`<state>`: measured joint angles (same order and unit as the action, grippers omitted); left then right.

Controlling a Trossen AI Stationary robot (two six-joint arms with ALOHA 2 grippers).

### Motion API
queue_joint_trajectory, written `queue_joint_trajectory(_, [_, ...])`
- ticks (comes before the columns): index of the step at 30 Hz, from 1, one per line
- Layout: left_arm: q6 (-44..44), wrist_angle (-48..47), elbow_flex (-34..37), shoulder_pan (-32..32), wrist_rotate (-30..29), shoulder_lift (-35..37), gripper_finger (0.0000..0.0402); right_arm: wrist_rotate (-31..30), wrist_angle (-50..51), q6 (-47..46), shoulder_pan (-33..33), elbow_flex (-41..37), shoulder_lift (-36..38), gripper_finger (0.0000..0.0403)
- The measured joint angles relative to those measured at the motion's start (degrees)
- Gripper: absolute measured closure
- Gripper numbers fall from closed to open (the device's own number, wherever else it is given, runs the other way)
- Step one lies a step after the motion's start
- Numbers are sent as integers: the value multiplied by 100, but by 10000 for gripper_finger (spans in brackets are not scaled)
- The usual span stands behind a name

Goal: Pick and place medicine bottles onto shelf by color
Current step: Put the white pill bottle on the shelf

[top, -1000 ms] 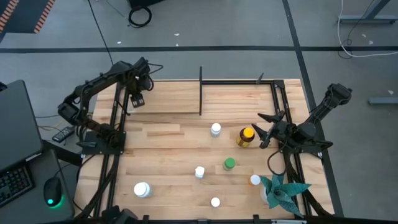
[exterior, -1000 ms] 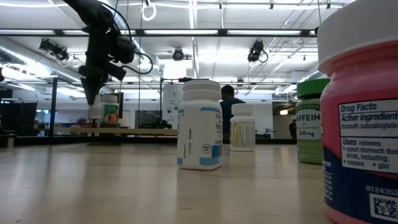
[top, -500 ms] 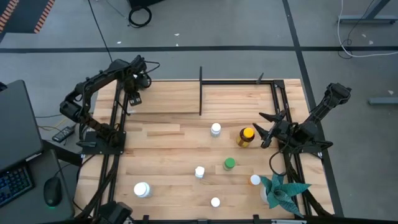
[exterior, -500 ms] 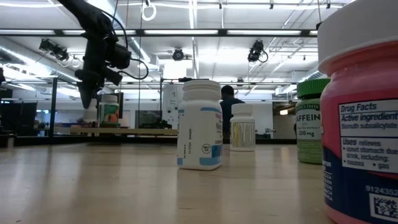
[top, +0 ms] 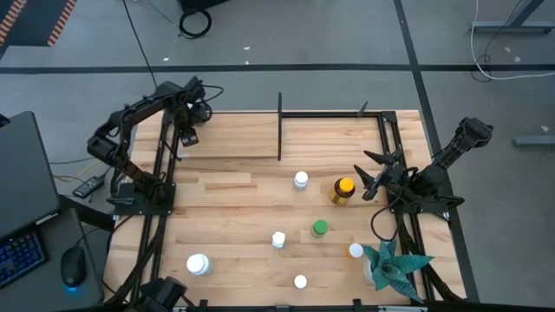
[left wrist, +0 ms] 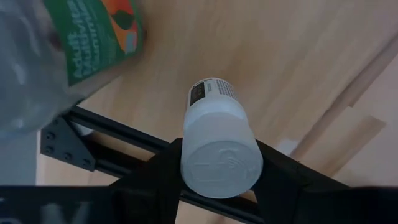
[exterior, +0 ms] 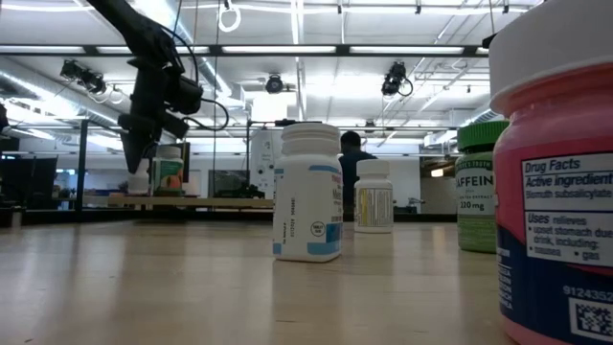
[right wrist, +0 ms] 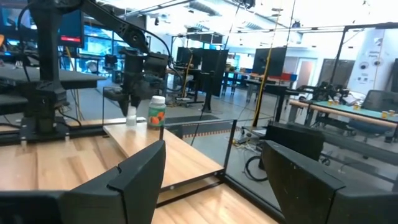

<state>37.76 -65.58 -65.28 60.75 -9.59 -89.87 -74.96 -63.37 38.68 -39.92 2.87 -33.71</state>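
Observation:
My left gripper [top: 185, 139] is over the far left corner, above the light-wood shelf [top: 234, 134], shut on a small white white-capped bottle [left wrist: 217, 155]. A green-and-orange-labelled bottle [right wrist: 157, 112] stands on the shelf beside it. My right gripper [top: 371, 173] waits open near the table's right edge, next to the amber yellow-capped bottle [top: 343, 190]. On the tabletop stand white bottles [top: 301, 180], [top: 278, 239], [top: 199, 264], [top: 300, 282], a green-capped one [top: 320, 229] and one by the plant [top: 355, 251]. My left gripper pinches the white bottle between its two fingers [left wrist: 155, 174] at its upper part, about the cap [left wrist: 219, 163]. The fingers come from above, pointing down. The bottle is upright, its base [exterior: 138, 190] down at the shelf's surface; I cannot tell whether it rests there.
The shelf's black upright divider [top: 280, 126] stands at its right end, and thin black posts [top: 386, 130] frame the table. A teal spiky plant [top: 395, 267] sits at the near right corner. A pink-labelled bottle [exterior: 556, 192] stands close to the low camera. A person [exterior: 352, 144] shows far behind.
My left gripper has carried the white bottle a little toward the table's left edge and lowered it toward the shelf, beside the green-and-orange-labelled bottle. It has stayed shut on the bottle.

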Motion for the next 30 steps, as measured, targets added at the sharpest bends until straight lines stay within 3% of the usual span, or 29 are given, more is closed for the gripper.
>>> queue_joint_trajectory(13, [-199,127,4,0,7,-8,228,0,2,61,0,0,0,128])
queue_joint_trajectory(30, [-383,30,-20,-86,-40,-22,192,0,5,54,0,0,-2,128])
